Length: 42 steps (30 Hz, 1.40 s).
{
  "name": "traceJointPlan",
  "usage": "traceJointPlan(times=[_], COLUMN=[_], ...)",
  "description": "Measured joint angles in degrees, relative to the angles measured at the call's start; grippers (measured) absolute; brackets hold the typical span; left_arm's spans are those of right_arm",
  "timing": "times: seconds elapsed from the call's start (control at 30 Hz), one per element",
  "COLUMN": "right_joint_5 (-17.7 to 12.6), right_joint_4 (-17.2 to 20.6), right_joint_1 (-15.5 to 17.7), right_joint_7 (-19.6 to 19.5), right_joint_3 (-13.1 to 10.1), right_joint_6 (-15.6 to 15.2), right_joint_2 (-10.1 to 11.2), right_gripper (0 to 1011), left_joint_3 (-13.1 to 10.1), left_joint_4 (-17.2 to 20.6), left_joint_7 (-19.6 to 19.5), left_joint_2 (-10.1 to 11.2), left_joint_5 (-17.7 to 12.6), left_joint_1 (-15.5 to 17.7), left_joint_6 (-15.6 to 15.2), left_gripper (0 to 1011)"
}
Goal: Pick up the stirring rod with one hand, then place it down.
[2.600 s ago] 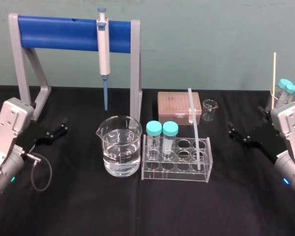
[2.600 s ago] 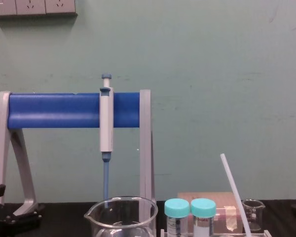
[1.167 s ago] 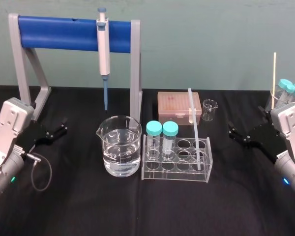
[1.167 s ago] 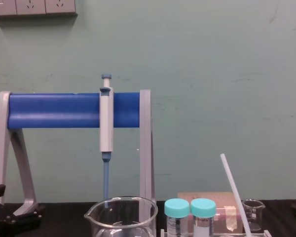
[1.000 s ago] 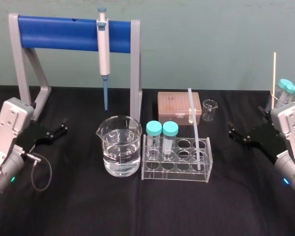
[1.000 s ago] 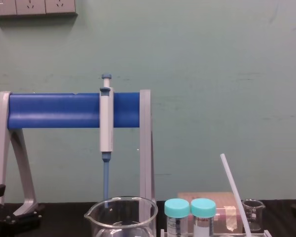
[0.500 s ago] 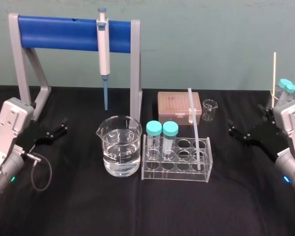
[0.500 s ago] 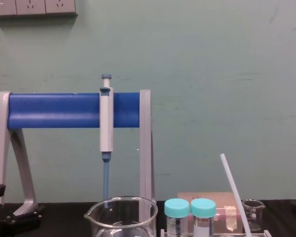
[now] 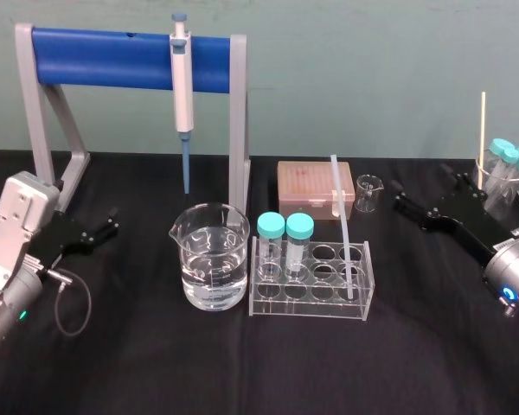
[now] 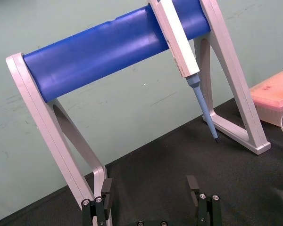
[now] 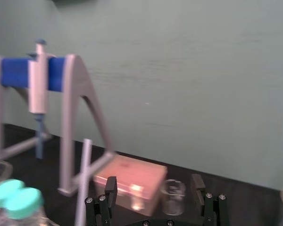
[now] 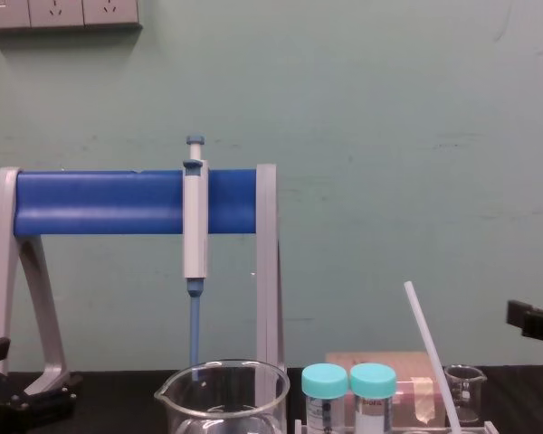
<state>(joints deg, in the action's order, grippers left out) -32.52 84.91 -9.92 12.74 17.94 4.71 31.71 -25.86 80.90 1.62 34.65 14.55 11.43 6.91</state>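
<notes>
The stirring rod (image 9: 343, 226) leans in the right end of a clear rack (image 9: 310, 300). The right gripper (image 9: 424, 192), fingers spread and empty, hovers to its right, seemingly near a small beaker (image 9: 368, 194). The left gripper (image 9: 111, 223) sits far left, fingers apart.

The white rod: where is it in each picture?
Head: rod leans in the rack, before the pink box.
Chest: rod low right, tilted; box behind.
Right wrist: blurry rod before the box.
Left wrist: aimed at the stand; box at the edge.
Landmark: the pink box.
</notes>
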Motion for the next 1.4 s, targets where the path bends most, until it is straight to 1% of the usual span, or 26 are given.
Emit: traceJointPlan(times=[0.03,0.17,0.37,0.5,0.7,0.97,1.1,1.4], right_joint_5=[-1.3,-2.9,-3.1,-2.0,-0.3,1.2,2.4,4.1], right_joint_4=[0.4,0.9,0.7,-0.1,-1.6,-3.1,-4.6,-6.1], right_joint_1=[0.0,-0.3,-2.0,-3.6,-5.4,-7.2,-8.6,-9.8], right_joint_7=[1.4,4.1,7.1,8.6,9.7,10.0,10.3,9.8], right_joint_3=[-0.2,-0.3,0.7,2.0,3.0,3.6,4.4,4.6], right_joint_6=[-0.9,-2.6,-5.6,-7.5,-9.3,-11.0,-12.0,-13.3], right_joint_2=[-0.2,-0.7,-1.2,-1.7,-2.9,-4.6,-5.7,-7.0], right_gripper=[1003,1003,1003,1003,1003,1003,1003,1003], left_joint_3=[0.0,0.0,0.0,0.0,0.0,0.0,0.0,0.0], left_joint_4=[0.0,0.0,0.0,0.0,0.0,0.0,0.0,0.0], left_joint_7=[0.0,0.0,0.0,0.0,0.0,0.0,0.0,0.0], left_joint_2=[0.0,0.0,0.0,0.0,0.0,0.0,0.0,0.0], left_joint_5=[0.0,0.0,0.0,0.0,0.0,0.0,0.0,0.0], left_joint_1=[0.0,0.0,0.0,0.0,0.0,0.0,0.0,0.0], left_joint_6=[0.0,0.0,0.0,0.0,0.0,0.0,0.0,0.0], left_gripper=[1000,1000,1000,1000,1000,1000,1000,1000])
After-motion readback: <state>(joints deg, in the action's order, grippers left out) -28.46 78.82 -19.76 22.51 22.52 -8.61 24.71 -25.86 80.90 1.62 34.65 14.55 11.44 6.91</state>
